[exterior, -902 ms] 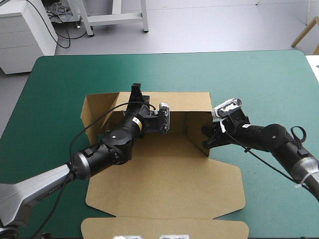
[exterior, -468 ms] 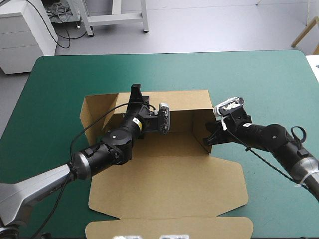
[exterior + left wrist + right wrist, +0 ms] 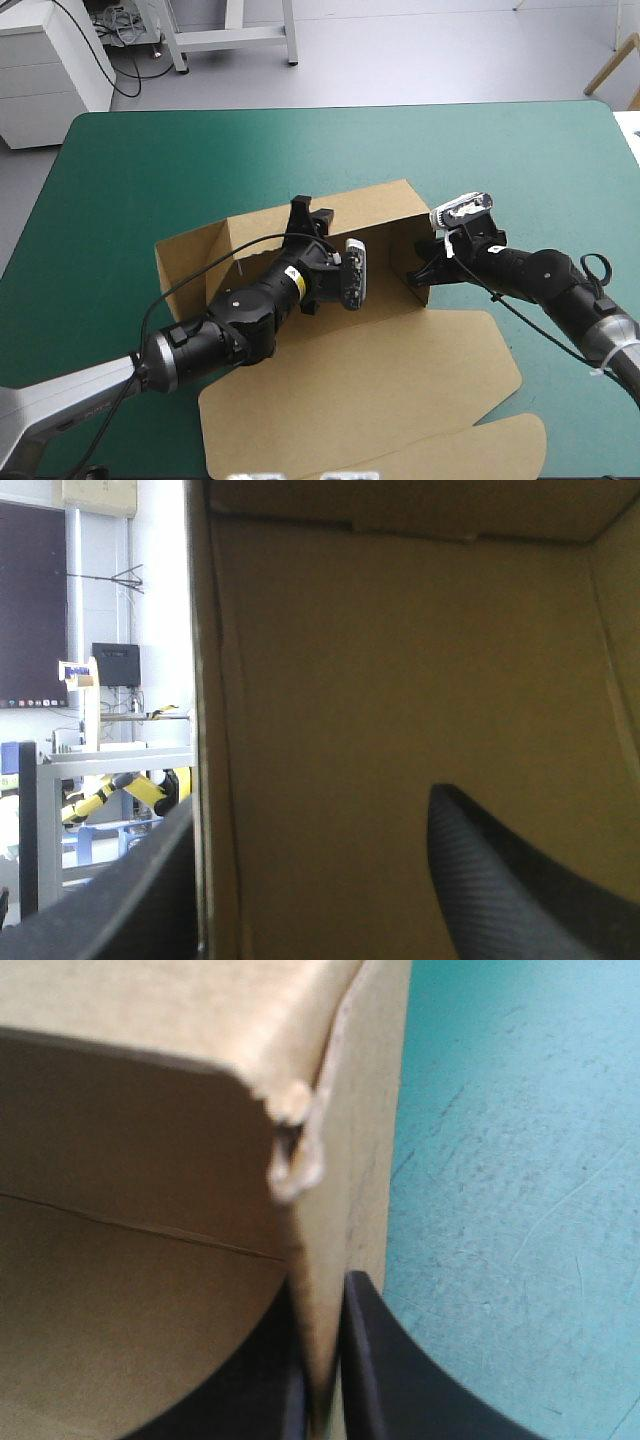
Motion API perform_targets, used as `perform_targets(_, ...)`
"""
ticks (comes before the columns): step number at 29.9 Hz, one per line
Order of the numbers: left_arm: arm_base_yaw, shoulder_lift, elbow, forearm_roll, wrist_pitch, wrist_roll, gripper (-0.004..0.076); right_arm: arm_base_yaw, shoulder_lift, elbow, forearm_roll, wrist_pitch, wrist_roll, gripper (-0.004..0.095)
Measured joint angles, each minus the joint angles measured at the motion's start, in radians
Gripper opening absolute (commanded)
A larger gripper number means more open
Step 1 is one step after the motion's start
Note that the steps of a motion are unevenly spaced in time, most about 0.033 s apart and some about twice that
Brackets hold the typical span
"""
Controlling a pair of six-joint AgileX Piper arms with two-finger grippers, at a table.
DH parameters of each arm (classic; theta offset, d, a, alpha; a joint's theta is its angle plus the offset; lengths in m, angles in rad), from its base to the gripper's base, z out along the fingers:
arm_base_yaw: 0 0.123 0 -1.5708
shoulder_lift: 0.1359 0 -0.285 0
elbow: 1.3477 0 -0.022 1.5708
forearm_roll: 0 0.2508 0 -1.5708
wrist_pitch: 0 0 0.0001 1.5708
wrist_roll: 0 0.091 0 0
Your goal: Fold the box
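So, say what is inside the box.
The left tool reaches in at the box's rear wall; the right tool pinches a side wall. The arm hides some floor.

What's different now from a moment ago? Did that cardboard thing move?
The box has turned on the table: the left end of its far wall came nearer the robot and its flat lid swung rightward. The left gripper moved right with the far wall, open astride it. The right gripper closed on the right wall, hardly shifting.
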Motion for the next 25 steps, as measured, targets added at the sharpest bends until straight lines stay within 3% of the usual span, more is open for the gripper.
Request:
perform_targets(7,-0.185,-0.009,-0.057,-0.004,0.141,0.004,0.0414,0.003,0.000,0.000,-0.001,-0.006,0.011,-0.0017)
perform_targets(11,-0.232,-0.009,-0.134,-0.043,0.184,0.065,0.0226,0.003,0.000,0.000,-0.012,-0.012,0.029,-0.0018)
perform_targets(16,-0.231,-0.009,-0.251,-0.236,0.242,0.246,-0.0008,0.003,0.000,0.000,-0.023,-0.015,0.043,-0.0018)
perform_targets(25,-0.089,-0.009,-0.450,-0.507,0.365,0.398,0.0015,0.004,0.000,0.000,-0.030,-0.017,0.051,-0.0017)
